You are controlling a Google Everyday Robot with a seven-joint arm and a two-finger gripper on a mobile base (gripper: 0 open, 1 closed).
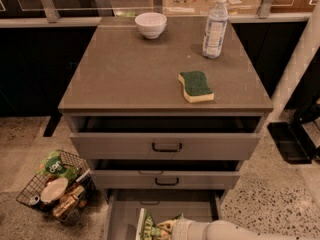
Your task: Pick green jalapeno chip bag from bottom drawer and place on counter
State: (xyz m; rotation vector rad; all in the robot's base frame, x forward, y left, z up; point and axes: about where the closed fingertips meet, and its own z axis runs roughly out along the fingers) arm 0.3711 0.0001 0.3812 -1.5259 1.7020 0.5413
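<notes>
Up above the bottom drawer (125,219), the gripper (167,229) is at the crinkly, upended green jalapeno chip bag (149,228); whether its jaws are open or closed cannot be told.

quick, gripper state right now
gripper: above the bottom drawer, at the green jalapeno chip bag; open or closed cannot be told

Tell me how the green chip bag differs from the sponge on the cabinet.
The chip bag is upended above the bottom drawer; the sponge lies flat on the counter. The tool is at the bag, while nothing touches the sponge. Both are partly green.
</notes>
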